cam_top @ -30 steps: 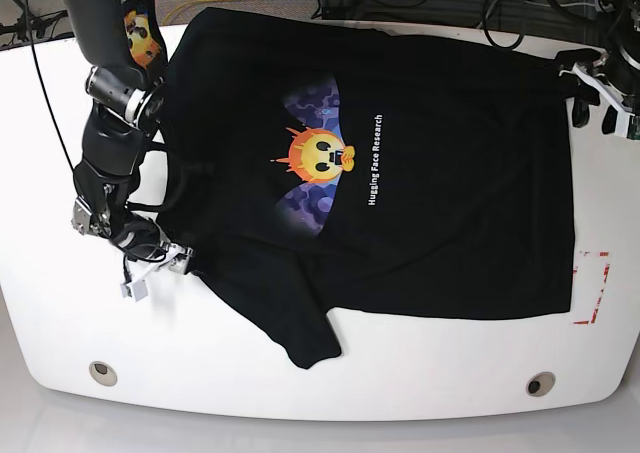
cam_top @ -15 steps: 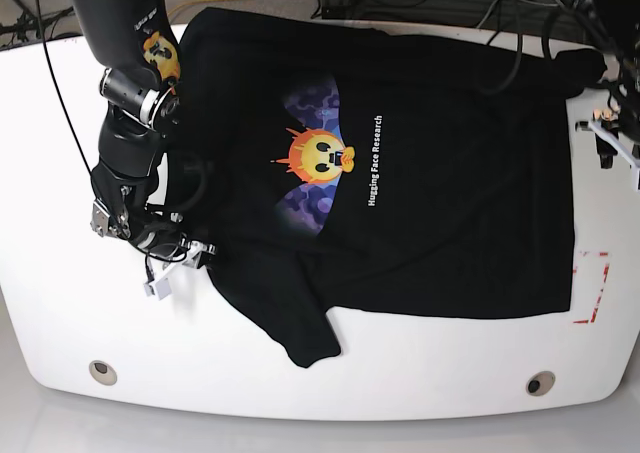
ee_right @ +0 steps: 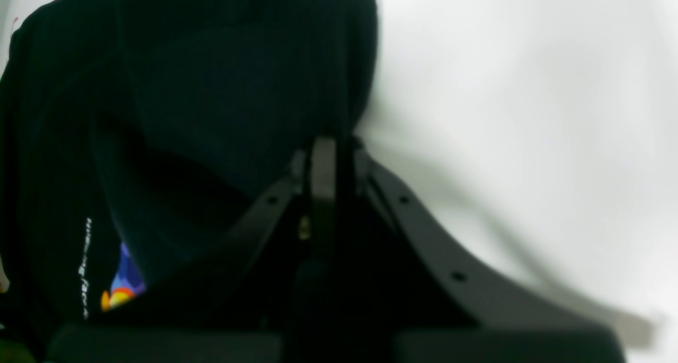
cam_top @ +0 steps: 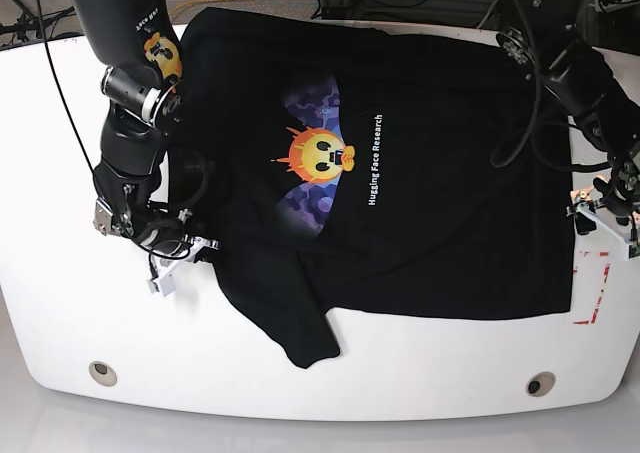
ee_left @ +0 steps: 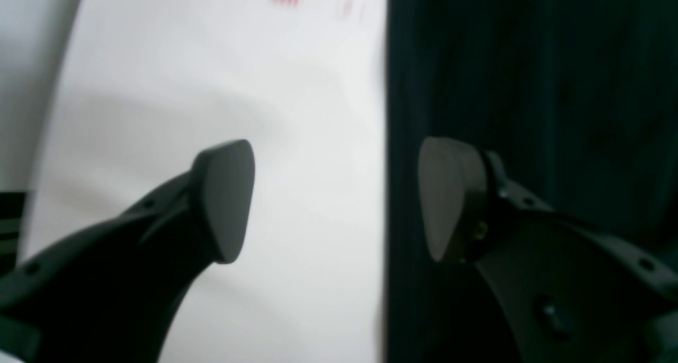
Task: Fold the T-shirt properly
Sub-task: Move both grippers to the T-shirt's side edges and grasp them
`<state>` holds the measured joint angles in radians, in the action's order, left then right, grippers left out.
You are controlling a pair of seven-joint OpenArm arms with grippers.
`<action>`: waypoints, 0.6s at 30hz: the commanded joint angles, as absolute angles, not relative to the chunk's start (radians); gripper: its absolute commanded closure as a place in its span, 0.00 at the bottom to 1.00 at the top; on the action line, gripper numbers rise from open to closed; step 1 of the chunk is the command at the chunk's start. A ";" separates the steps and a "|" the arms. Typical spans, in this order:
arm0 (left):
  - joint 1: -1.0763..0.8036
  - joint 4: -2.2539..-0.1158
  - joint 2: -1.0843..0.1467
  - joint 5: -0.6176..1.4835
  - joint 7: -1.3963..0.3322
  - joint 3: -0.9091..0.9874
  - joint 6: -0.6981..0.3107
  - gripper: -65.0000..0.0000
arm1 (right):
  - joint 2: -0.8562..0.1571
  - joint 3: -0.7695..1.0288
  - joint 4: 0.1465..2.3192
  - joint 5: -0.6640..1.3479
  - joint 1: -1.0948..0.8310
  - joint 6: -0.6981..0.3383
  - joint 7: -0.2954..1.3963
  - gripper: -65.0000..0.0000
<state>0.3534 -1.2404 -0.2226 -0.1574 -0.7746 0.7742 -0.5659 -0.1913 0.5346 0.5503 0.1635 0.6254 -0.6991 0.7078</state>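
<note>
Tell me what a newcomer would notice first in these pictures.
The large black cloth T-shirt spread print-up over most of the white table, its yellow-orange smiling face on a purple-blue patch near the middle. Next, the right gripper, shut on a fold of the shirt at its sleeve-side edge. Last, the left gripper, open, straddling the shirt's straight edge near red markings on the table.

Base overhead, far; wrists close, low; all share T-shirt (cam_top: 400, 173)

Black T-shirt (cam_top: 400, 173) print-up on white table (cam_top: 420, 363), 2 arms at its edges
</note>
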 commanded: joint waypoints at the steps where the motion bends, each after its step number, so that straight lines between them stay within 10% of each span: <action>1: 0.394 -1.158 -0.252 -0.147 -0.700 0.728 -0.535 0.29 | -0.202 0.532 0.564 0.163 0.651 -0.698 0.710 1.00; 18: 0.561 -0.619 -0.344 -0.145 -0.337 0.682 -0.463 0.28 | -0.205 0.532 0.564 0.170 0.647 -0.698 0.705 1.00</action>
<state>0.5156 -0.6487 -0.3279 -0.1593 -0.3801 0.6861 -0.4603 -0.1970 0.5346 0.5507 0.1722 0.6205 -0.6998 0.7067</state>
